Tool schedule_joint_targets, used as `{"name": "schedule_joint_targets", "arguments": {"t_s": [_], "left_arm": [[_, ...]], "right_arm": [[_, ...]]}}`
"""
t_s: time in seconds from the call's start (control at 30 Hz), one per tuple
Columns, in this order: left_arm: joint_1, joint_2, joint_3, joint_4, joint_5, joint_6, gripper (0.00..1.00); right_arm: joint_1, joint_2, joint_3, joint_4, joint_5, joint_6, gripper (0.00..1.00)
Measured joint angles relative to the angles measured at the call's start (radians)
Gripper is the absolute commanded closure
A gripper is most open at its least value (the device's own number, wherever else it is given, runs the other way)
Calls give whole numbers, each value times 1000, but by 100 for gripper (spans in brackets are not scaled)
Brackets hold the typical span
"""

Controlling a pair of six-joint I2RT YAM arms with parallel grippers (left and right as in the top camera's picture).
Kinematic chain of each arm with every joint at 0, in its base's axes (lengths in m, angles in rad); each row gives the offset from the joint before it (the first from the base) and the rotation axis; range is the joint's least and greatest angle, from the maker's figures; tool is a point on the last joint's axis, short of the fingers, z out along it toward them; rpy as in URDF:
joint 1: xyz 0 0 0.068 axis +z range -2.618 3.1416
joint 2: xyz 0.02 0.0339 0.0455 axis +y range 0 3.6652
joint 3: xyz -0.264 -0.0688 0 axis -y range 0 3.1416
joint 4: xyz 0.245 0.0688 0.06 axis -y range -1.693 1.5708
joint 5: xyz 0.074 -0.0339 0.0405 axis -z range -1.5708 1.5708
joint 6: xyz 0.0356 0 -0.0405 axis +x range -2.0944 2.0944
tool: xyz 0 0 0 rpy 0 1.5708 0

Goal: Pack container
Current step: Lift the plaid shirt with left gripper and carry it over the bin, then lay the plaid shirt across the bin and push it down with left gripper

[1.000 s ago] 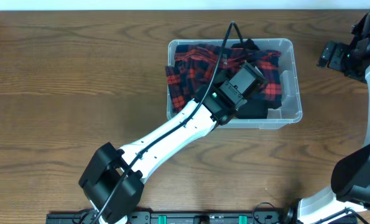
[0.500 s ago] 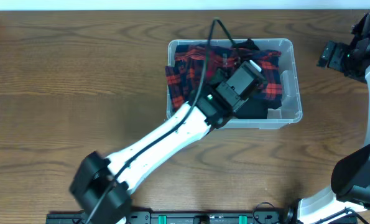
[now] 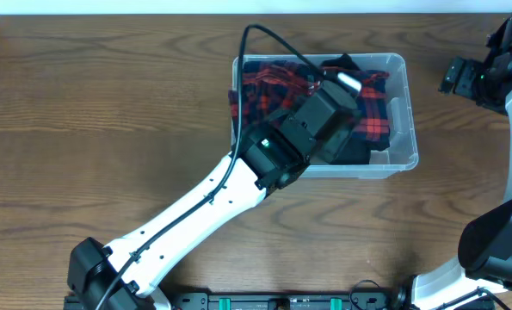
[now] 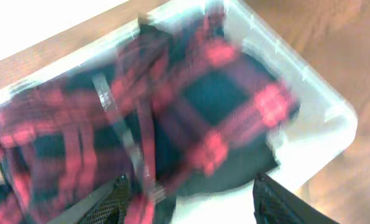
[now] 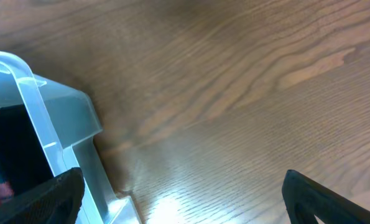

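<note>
The clear plastic container (image 3: 408, 108) stands at the table's back middle, filled with a red-and-black plaid cloth (image 3: 374, 122). My left gripper (image 3: 346, 86) hangs over the container's middle. In the left wrist view its fingers (image 4: 194, 202) are wide apart and empty above the plaid cloth (image 4: 203, 106), with the container's rim (image 4: 337, 109) at the right. That view is blurred. My right gripper (image 3: 458, 76) is off to the container's right. In the right wrist view it is open (image 5: 185, 199) over bare wood, beside a container corner (image 5: 48, 118).
The wooden table (image 3: 92, 112) spreads to the left of and in front of the container. The left arm (image 3: 195, 215) crosses the front middle diagonally. The right arm's base (image 3: 496, 245) stands at the front right.
My left arm has lifted and swung, so its wrist looms larger over the container and its base link slid left. The cloth stays in the container. The right arm has not moved.
</note>
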Motion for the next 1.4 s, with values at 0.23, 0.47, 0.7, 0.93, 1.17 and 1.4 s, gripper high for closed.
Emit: {"name": "schedule_joint_targets", "arguments": {"t_s": [0.23, 0.47, 0.7, 0.93, 1.17, 1.4], "left_arm": [[58, 53, 0, 209, -79, -47, 39], [116, 247, 0, 267, -100, -102, 38], [119, 394, 45, 232, -81, -172, 37], [132, 453, 97, 194, -35, -225, 36], [144, 470, 116, 178, 7, -232, 32], [145, 463, 119, 167, 16, -232, 32]], "right_arm": [[0, 0, 0, -1, 0, 0, 1], [0, 0, 0, 0, 0, 0, 1], [0, 0, 0, 0, 0, 0, 1], [0, 0, 0, -1, 0, 0, 1], [0, 0, 0, -1, 0, 0, 1], [0, 0, 0, -1, 0, 0, 1]]}}
